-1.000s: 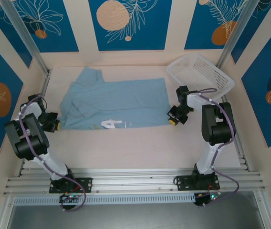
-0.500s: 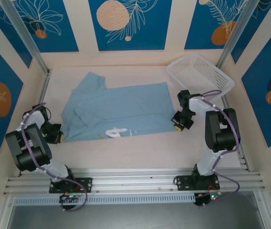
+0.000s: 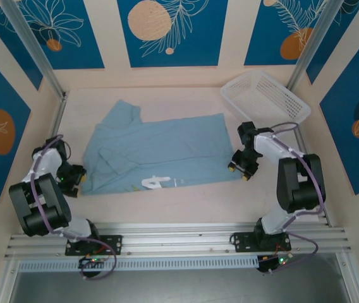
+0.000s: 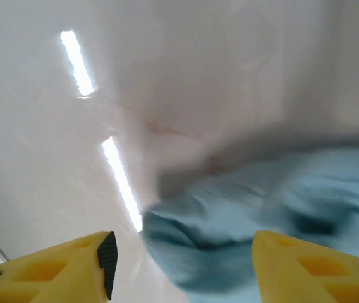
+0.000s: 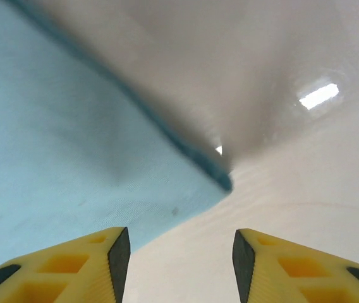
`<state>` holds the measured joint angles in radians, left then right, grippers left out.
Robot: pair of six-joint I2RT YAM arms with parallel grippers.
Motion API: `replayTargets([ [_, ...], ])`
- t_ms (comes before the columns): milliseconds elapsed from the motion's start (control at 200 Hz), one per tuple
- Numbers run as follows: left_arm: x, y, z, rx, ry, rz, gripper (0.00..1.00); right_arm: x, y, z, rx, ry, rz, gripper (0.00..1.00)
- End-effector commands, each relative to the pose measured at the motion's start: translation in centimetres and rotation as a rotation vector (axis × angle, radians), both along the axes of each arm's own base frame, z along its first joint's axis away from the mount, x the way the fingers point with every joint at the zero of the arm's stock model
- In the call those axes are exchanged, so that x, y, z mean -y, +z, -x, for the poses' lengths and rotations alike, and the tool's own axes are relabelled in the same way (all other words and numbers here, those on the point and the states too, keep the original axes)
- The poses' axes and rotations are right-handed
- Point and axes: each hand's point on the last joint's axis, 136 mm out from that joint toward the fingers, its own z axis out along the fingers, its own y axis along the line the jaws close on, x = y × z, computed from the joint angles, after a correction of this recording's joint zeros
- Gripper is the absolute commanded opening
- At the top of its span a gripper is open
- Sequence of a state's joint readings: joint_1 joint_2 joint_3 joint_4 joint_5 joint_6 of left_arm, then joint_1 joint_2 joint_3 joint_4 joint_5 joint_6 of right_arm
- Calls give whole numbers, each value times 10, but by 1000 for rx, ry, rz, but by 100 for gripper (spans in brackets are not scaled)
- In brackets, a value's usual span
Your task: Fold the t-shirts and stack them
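A light sky-blue t-shirt [image 3: 160, 150] lies spread flat on the table, with white lettering [image 3: 156, 183] at its near edge and a sleeve pointing to the far left. My left gripper [image 3: 78, 179] is low at the shirt's near left corner. Its yellow fingers [image 4: 72, 268] stand open, and blurred blue cloth [image 4: 261, 214] lies just ahead of the gap. My right gripper [image 3: 237, 169] is at the shirt's near right corner, open. That cloth corner [image 5: 72, 145] lies flat just ahead of the gap, toward its right finger, with bare table between the jaws.
A white perforated basket [image 3: 265, 95] leans at the back right corner. A bare table strip [image 3: 179, 202] runs between the shirt and the front rail. Walls close in left and right of the arms.
Both grippers drew the shirt's near edge toward the front of the table. Then they opened and let go of the cloth. The shirt now lies a little nearer and flatter.
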<state>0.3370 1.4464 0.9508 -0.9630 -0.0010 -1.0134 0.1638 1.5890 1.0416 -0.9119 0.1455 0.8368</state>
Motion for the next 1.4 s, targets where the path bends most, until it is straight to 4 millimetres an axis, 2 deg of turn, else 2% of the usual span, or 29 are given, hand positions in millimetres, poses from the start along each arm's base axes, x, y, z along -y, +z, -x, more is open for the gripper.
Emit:
replayTargets([
  [0, 27, 45, -32, 137, -164, -41, 60, -29, 46, -16, 169, 105, -83, 50],
  [70, 68, 48, -48, 208, -222, 51, 60, -69, 68, -30, 303, 218, -259, 50],
  [145, 113, 38, -58, 240, -247, 168, 60, -117, 92, -36, 419, 339, -472, 51],
  [195, 135, 29, -61, 241, -247, 215, 60, -144, 109, -35, 491, 416, -597, 52],
  [270, 154, 15, -63, 233, -235, 237, 59, -166, 127, -33, 567, 464, -700, 53],
  [350, 160, 5, -66, 210, -229, 233, 57, -178, 137, -32, 601, 482, -750, 53],
  [435, 157, -5, -62, 150, -239, 210, 53, -182, 138, -32, 593, 484, -762, 53],
  [580, 144, -10, -54, 70, -259, 135, 50, -180, 135, -31, 580, 474, -746, 53],
  [780, 148, -29, -57, 37, -271, 139, 47, -174, 129, -31, 560, 452, -727, 52],
  [865, 144, -29, -63, 46, -274, 111, 34, -173, 126, -32, 549, 446, -724, 51],
  [1000, 138, -19, -81, 76, -317, 56, 0, -171, 124, -32, 542, 439, -714, 48],
  [1195, 143, 1, -109, 126, -436, 7, 0, -170, 125, -34, 539, 431, -713, 47],
  [1395, 178, 8, -141, 113, -699, 15, 0, -165, 123, -37, 527, 405, -709, 44],
])
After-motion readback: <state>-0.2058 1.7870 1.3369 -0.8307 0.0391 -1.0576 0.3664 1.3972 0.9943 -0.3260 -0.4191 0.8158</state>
